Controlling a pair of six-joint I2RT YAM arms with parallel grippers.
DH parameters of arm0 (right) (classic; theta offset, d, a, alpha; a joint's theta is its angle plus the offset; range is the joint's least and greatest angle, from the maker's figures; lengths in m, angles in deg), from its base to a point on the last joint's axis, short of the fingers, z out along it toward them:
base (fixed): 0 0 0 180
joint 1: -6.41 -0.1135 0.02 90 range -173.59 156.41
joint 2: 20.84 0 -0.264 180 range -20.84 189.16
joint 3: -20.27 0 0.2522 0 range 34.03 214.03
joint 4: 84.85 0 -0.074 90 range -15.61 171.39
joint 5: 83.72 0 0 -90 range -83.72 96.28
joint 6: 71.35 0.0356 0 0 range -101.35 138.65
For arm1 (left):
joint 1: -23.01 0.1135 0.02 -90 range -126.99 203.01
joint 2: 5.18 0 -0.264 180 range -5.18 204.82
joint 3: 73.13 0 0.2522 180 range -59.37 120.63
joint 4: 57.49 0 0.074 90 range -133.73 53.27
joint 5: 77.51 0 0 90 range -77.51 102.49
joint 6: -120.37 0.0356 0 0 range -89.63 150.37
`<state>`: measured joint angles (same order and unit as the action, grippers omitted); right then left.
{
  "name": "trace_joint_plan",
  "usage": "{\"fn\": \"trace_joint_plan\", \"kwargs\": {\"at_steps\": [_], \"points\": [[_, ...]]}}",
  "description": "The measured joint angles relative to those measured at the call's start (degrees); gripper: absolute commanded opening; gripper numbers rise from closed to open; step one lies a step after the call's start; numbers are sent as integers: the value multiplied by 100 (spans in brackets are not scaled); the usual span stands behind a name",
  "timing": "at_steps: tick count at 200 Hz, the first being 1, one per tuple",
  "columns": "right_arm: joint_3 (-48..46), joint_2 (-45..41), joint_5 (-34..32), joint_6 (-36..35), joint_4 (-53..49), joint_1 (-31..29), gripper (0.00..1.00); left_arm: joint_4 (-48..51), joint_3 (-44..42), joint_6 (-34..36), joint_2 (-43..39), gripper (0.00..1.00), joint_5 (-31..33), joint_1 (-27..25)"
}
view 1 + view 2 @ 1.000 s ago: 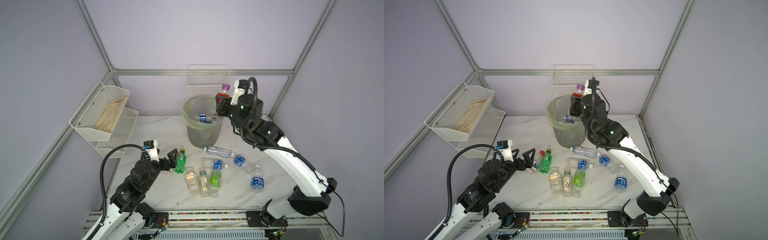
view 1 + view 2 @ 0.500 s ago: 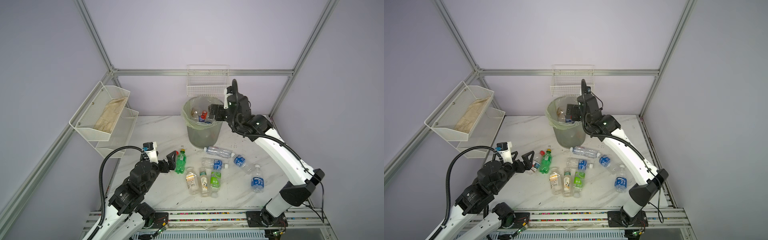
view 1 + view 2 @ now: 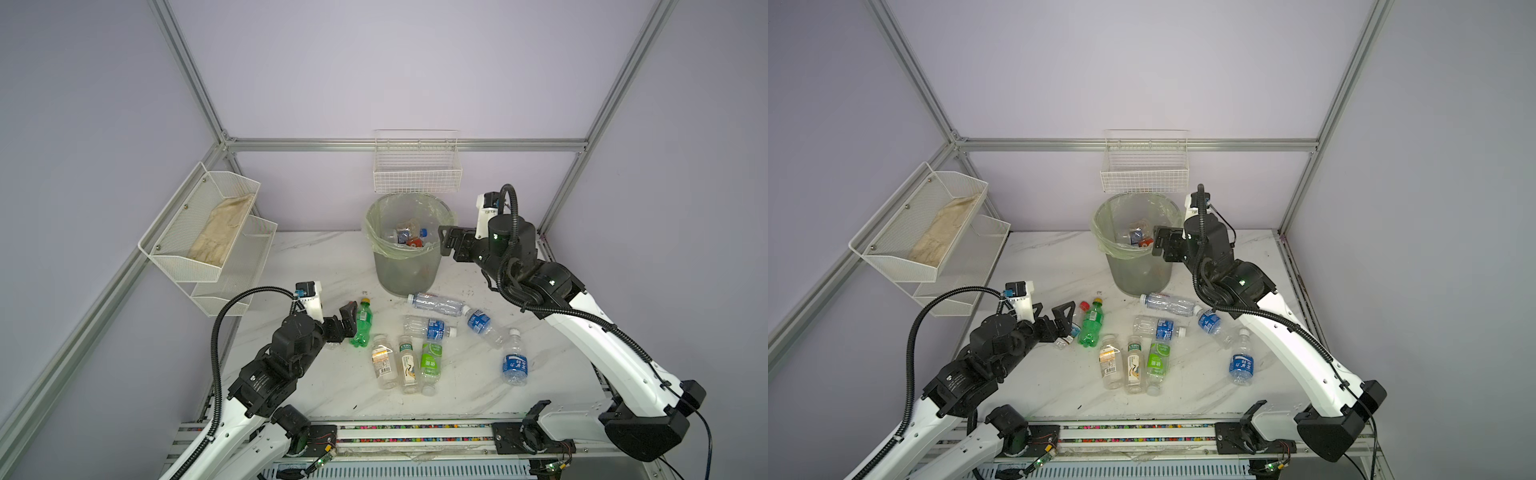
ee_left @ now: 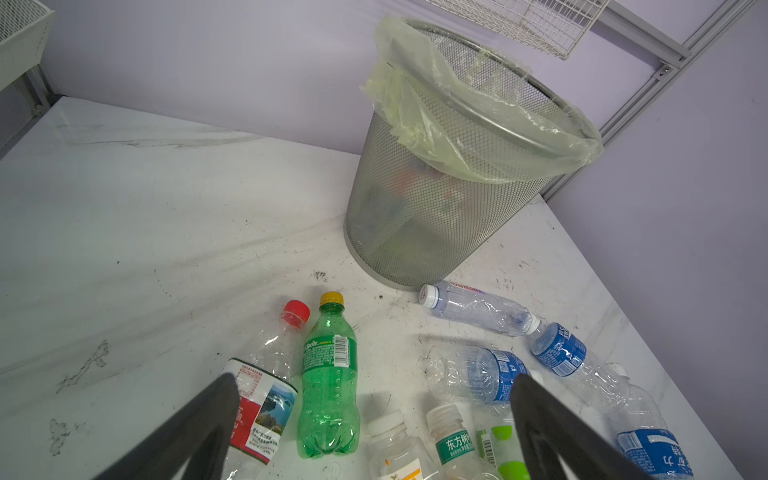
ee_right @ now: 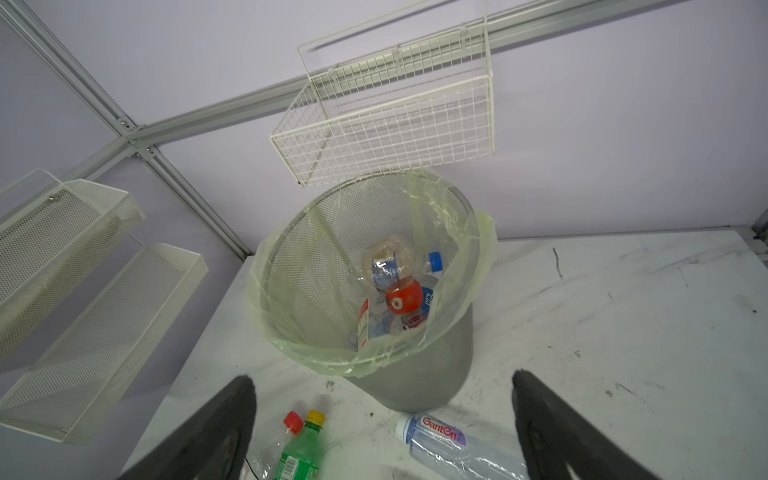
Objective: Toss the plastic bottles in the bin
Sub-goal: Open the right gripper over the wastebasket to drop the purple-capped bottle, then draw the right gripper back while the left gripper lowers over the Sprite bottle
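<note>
The left pincer [image 3: 1052, 315] stands wide open and holds nothing. It is well above the counter [image 3: 316, 257], near the green Sprite bottle [image 4: 330, 374], whose yellow cap points toward the bin [image 3: 405, 276]. "Sprite" and a barcode can be read on its label. Just beside it lies a crushed clear bottle with a red cap [image 4: 262, 395]. Its red-and-white label carries a landscape photograph and print too fine to read.

The right pincer [image 3: 448, 243] is likewise spread wide and empty, raised beside the bin's rim, on the right in both top views. The bin stands upright at the back of the counter, its pale green bag folded over the rim. Inside it lie several bottles [image 5: 395, 286]: one has an orange-red label, one a blue cap, and a blue label shows the letters "PO".

At the bin's foot lies a clear bottle marked "Ganten" [image 5: 444, 436] in red, with a white cap. Nearer the front, three bottles lie side by side; the middle one, a white-capped bottle [image 4: 455, 444], bears a green label reading 东方树叶. Blue-labelled bottles [image 3: 515, 365] lie to the right, their white writing too small to read.
</note>
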<state>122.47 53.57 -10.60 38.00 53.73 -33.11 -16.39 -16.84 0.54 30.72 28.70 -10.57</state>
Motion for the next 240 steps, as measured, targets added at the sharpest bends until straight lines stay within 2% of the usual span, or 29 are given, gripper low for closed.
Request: {"fn": "trace_joint_plan", "kwargs": {"at_steps": [60, 84, 154, 186, 240], "points": [[-1060, -1003, -168, 94, 190, 0, 97, -22, 0, -144, 573, 100, -87, 0], [-1475, -1377, -339, 369, 254, 0, 97, -24, 0, -223, 748, 100, -103, 0], [-2065, -1311, -142, 732, 192, 0, 97, 15, 0, -264, 1473, 100, -173, 2], [-2481, -1556, 2, 850, 188, 0, 97, -48, 0, -282, 1707, 100, -251, 0], [-3180, -1812, 315, 1202, 223, 0, 92, -166, 0, -374, 2430, 100, -361, 2]]}}
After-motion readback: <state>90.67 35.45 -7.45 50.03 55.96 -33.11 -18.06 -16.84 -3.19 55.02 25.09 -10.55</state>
